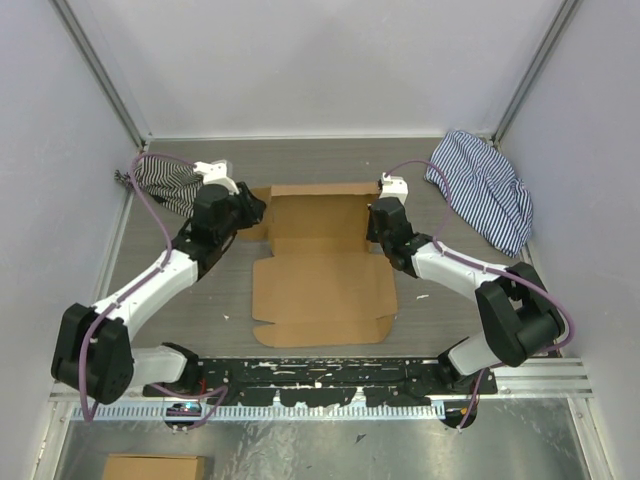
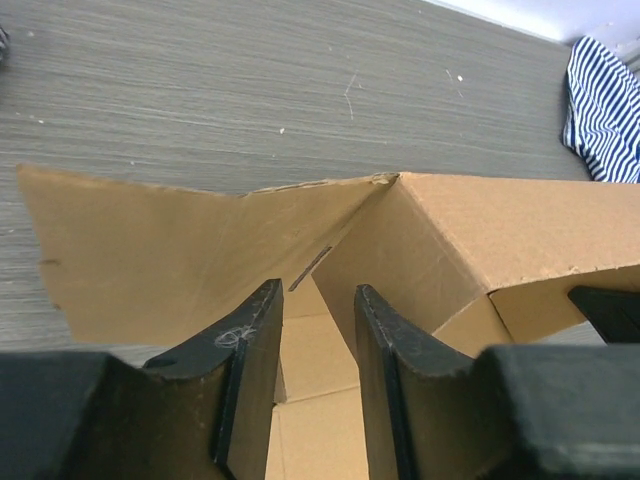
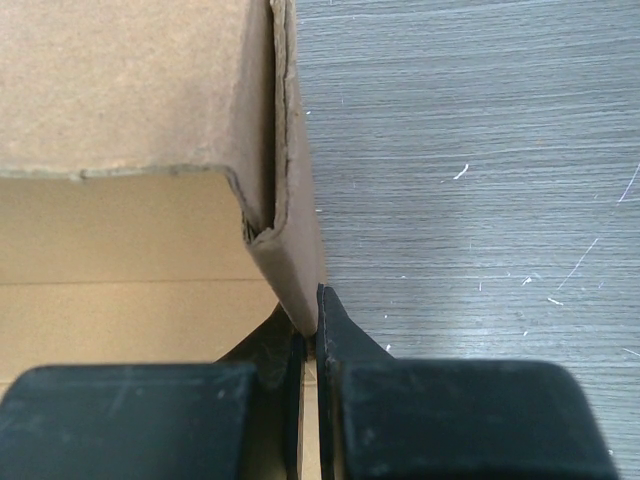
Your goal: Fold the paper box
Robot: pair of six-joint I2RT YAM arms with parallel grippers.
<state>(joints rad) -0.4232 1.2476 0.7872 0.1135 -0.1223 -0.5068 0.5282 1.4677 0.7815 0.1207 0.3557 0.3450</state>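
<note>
From the top camera, the paper box (image 1: 320, 275) lies mid-tabletop (image 1: 330, 160) with its far wall raised. My left gripper (image 1: 248, 212) is at its far-left corner, my right gripper (image 1: 376, 222) at its far-right. Left wrist: jaws parted, the wall's folded corner just ahead of the gap (nothing pinched). Right wrist: fingers clenched on the box's upright side wall.

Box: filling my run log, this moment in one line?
box: back wall up | left fingers: open at corner | right fingers: shut on side wall
</note>
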